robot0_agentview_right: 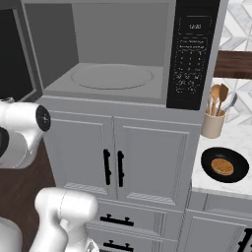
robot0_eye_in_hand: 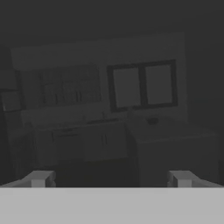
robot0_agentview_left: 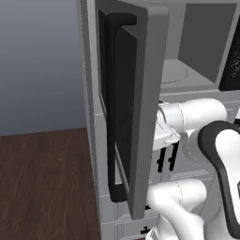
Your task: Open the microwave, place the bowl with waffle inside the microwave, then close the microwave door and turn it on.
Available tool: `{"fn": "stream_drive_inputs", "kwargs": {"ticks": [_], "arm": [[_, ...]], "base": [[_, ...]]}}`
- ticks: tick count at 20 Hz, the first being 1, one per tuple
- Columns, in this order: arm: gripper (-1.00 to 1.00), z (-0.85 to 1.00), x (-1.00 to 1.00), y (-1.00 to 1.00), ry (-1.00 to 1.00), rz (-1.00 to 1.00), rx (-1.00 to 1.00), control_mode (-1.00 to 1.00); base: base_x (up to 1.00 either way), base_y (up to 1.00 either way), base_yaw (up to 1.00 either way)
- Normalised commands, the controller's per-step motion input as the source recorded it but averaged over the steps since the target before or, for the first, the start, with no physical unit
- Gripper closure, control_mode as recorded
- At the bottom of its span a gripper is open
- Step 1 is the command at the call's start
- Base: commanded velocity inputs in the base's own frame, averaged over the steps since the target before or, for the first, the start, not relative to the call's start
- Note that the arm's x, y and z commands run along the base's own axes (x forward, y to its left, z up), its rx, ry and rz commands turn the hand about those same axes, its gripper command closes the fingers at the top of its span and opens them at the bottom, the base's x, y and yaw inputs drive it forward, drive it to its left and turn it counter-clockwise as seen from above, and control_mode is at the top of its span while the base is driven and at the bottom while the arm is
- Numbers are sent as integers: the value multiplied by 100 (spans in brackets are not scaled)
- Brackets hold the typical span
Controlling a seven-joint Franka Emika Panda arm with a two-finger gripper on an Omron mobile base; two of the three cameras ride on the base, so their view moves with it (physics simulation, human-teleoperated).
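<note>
The microwave (robot0_agentview_right: 113, 78) stands open, its grey cavity and round turntable (robot0_agentview_right: 112, 76) bare. The microwave door (robot0_agentview_left: 140, 108) is swung out wide, with its long black bar handle (robot0_agentview_left: 112, 108) facing left. My hand (robot0_agentview_left: 164, 129) sits just behind the door's inner side, and the door hides its fingers. In the hand view my gripper (robot0_eye_in_hand: 110, 179) is open, its tips far apart with nothing between them, facing the dark glass. The black bowl (robot0_agentview_right: 225, 165) holds the waffle (robot0_agentview_right: 222, 166) on the counter to the right, well away from the hand.
Grey cabinet doors with black handles (robot0_agentview_right: 113, 167) sit under the microwave, with drawers below them. A cup of wooden utensils (robot0_agentview_right: 214, 120) stands on the white counter (robot0_agentview_right: 241, 140) behind the bowl. Dark wood floor (robot0_agentview_left: 47, 183) lies left of the door.
</note>
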Motion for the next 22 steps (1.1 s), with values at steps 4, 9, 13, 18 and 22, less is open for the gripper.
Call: {"fn": "stream_drive_inputs", "kwargs": {"ticks": [4, 9, 13, 18, 22], "arm": [[-100, 0, 19, 29, -1, -3, -2, -100], [-100, -1, 1, 5, 0, 2, 0, -100], [-100, 0, -10, -66, 0, -3, 0, -100], [-100, 0, 8, -100, 9, -30, 0, -100], [-100, 0, 15, -100, 18, -53, 0, -100]], "base": [[0, 0, 0], [0, 0, 0], [0, 0, 0], [0, 0, 0], [0, 0, 0]]}}
